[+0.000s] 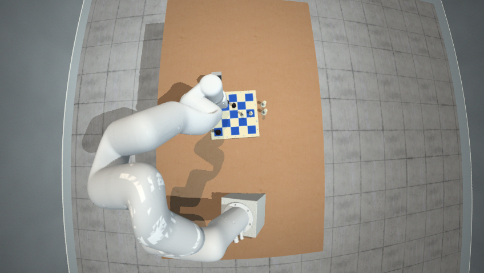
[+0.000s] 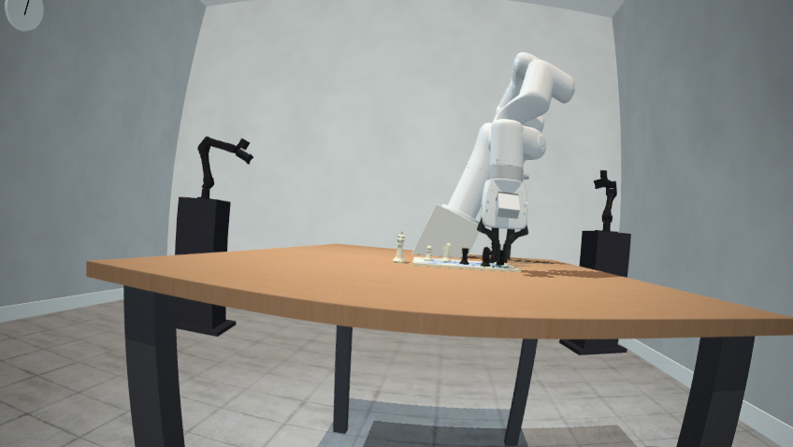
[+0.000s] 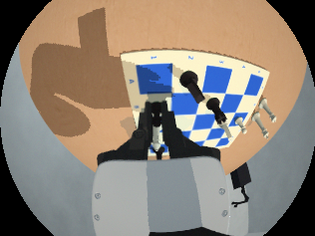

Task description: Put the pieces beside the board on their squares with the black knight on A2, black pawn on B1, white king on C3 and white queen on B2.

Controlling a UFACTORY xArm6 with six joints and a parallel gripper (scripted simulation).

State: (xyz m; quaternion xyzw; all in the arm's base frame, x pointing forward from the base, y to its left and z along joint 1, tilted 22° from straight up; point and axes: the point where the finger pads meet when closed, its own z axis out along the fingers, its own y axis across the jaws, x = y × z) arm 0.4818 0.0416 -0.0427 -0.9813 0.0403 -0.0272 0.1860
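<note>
Inspected from the room: about half the task is in hand. Taking the chess board [image 1: 242, 135] [image 2: 466, 267] [image 3: 130, 64] as landmark, the black knight [image 2: 485, 256] [image 3: 189, 80] stands upright on A2; its base appears to be inside the square, though the overhead view largely hides it.

The gripper [image 2: 500, 258] [image 3: 157, 110] is down at the board's B1 square, fingers clenched on what I judge to be the black pawn [image 3: 157, 118], a dark shape between them. Contact of its base with B1 cannot be confirmed. Placing it looks to be the step in hand; opening and a straight lift should follow, with care, since the knight is near.

Outstanding: two tall white pieces [image 1: 263, 104] [image 2: 399, 250] [image 3: 262, 124] are upright on the table [image 1: 281, 169] [image 2: 310, 282] [image 3: 199, 29], just beside the board's edge past column 5. They should be the king and queen, due on C3 and B2; I cannot tell which is which.

Among the others, a black piece [image 1: 233, 105] [image 2: 465, 255] [image 3: 214, 105] stands on B3, close enough to both remaining targets to risk a knock.
</note>
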